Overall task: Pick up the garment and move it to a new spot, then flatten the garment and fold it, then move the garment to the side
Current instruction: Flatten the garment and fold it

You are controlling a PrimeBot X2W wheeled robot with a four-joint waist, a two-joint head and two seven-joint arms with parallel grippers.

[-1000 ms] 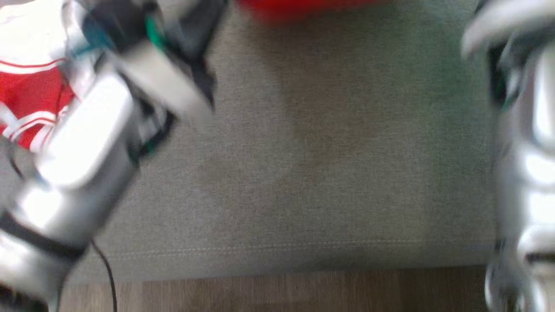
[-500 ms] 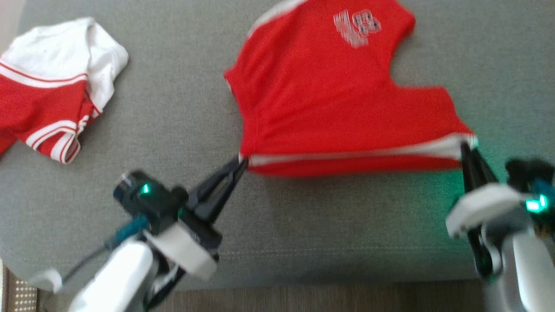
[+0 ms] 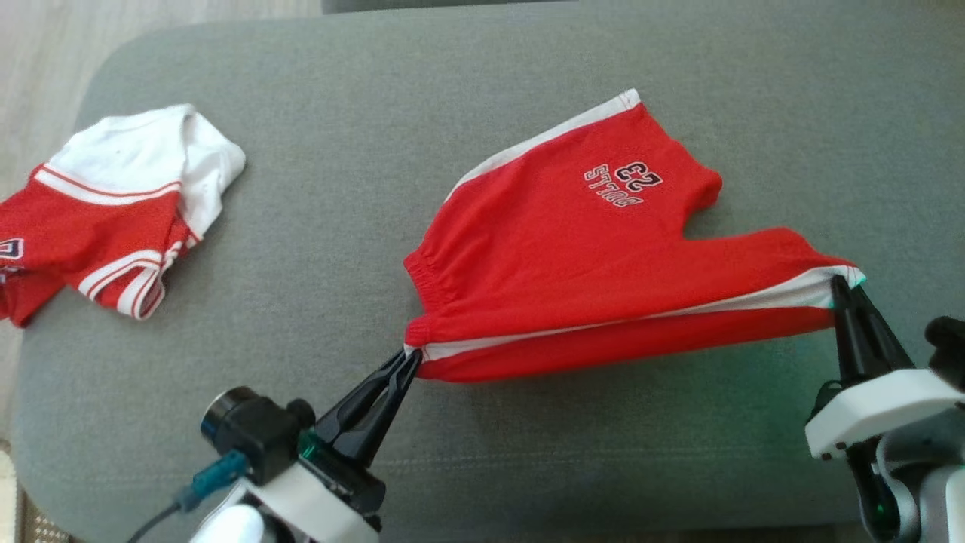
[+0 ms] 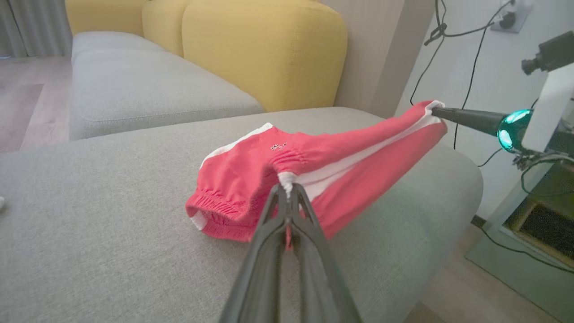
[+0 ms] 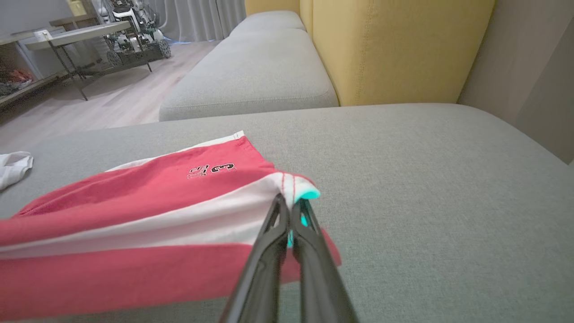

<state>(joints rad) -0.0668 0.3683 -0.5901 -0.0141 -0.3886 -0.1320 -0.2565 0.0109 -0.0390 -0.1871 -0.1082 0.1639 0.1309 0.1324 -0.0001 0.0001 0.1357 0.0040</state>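
**Shorts stretched between both grippers, ready to be laid flat**

The left gripper point(image 3: 408, 363) has its jaws pressed together on the waistband end of the shorts point(image 3: 573, 256), pinching right where the white stripe meets the elastic. The right gripper point(image 3: 839, 286) is likewise clamped on the hem end of that same stripe. In each wrist view a small fold of cloth is nipped between the dark tips, the left gripper point(image 4: 287, 192) at the gathered waist and the right gripper point(image 5: 290, 204) at the stitched hem.

Between the two pinches the near edge of the shorts is pulled taut and held a little above the sofa point(image 3: 528, 68). The far part, with the printed number, lies on the seat and slopes up toward the held edge. A red layer hangs folded under the stripe. A jersey point(image 3: 113, 204) lies well apart at the left end of the seat.

This looks like the flattening step, with the shorts brought to their spot mid-seat. The next move calls for lowering both ends together, keeping the stripe tight so the under layer spreads rather than bunches, then letting go before any fold.
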